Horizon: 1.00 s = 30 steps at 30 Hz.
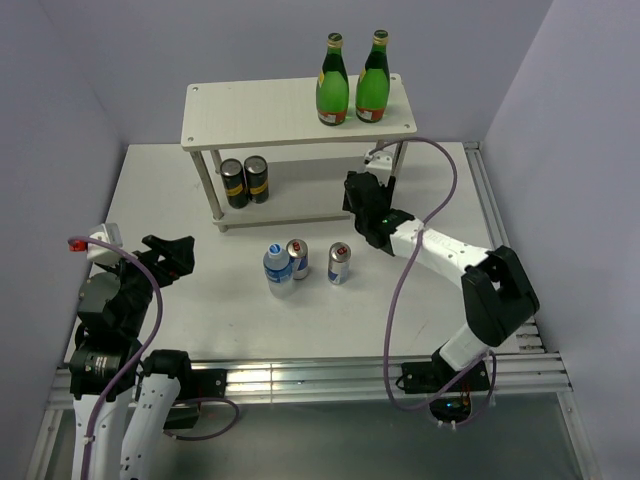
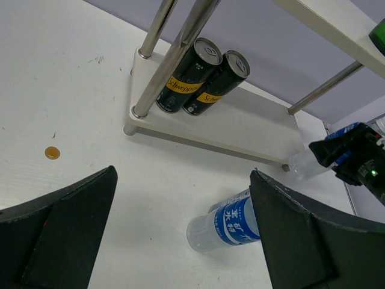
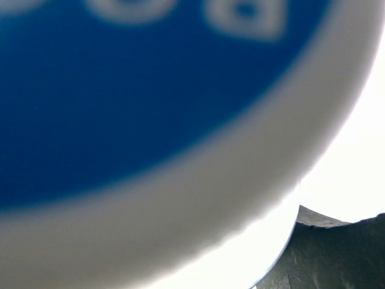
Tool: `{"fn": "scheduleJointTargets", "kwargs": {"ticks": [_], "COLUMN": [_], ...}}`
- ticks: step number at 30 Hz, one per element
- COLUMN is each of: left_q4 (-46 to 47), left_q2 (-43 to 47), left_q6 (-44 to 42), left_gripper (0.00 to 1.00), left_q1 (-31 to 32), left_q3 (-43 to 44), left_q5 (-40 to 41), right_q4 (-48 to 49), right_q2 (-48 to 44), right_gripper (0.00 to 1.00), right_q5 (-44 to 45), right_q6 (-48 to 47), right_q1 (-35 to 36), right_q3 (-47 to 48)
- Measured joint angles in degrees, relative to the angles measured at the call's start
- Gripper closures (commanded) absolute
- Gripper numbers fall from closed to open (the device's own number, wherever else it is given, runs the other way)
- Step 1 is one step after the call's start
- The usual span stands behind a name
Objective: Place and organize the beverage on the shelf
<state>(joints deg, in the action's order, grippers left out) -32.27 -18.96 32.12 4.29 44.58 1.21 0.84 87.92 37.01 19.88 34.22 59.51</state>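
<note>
The pale two-tier shelf [image 1: 260, 115] stands at the back. Two green glass bottles [image 1: 332, 85] [image 1: 373, 80] stand on the right of its top board. On the table in front stand one blue-labelled water bottle [image 1: 279, 270] and two silver-blue cans [image 1: 298, 259] [image 1: 339, 264]. My right gripper [image 1: 374, 172] is shut on the second water bottle [image 1: 378, 156] by the shelf's right front leg, at lower-tier height. Its blue label [image 3: 120, 90] fills the right wrist view. My left gripper [image 1: 175, 252] is open and empty, left of the drinks. The table bottle [image 2: 225, 224] shows between its fingers [image 2: 72, 211].
Two black cans with yellow bands [image 1: 245, 181] stand on the left of the lower tier [image 2: 240, 129]. A small orange spot [image 2: 52, 153] lies on the table. Purple walls close in the back and sides. The right arm's cable [image 1: 400, 290] loops over the table.
</note>
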Motion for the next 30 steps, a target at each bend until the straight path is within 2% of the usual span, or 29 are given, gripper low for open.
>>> {"fn": "scheduleJointTargets", "kwargs": {"ticks": [8,22,30], "left_q4": [0.0,0.2,0.3], "left_q2": [0.0,-0.3,-0.3], "left_q6": [0.0,-0.1,-0.2], "left_gripper": [0.01,0.01,0.01], "left_q1": [-0.1,-1.2,-1.7], "left_q3": [0.0,0.0,0.0], "left_q5": [-0.4,-1.3,-1.5], "right_q4": [4.5,12.4,16.2], "right_q2": [8.1,21.0,21.7], "right_gripper": [1.00,1.00,1.00], "right_q5": [-0.3,4.6,6.8], "right_q6": [-0.5,-3.6,-5.6], "right_q1": [-2.7,-3.8,-3.9], "right_q3": [6.0,14.1,14.3]}}
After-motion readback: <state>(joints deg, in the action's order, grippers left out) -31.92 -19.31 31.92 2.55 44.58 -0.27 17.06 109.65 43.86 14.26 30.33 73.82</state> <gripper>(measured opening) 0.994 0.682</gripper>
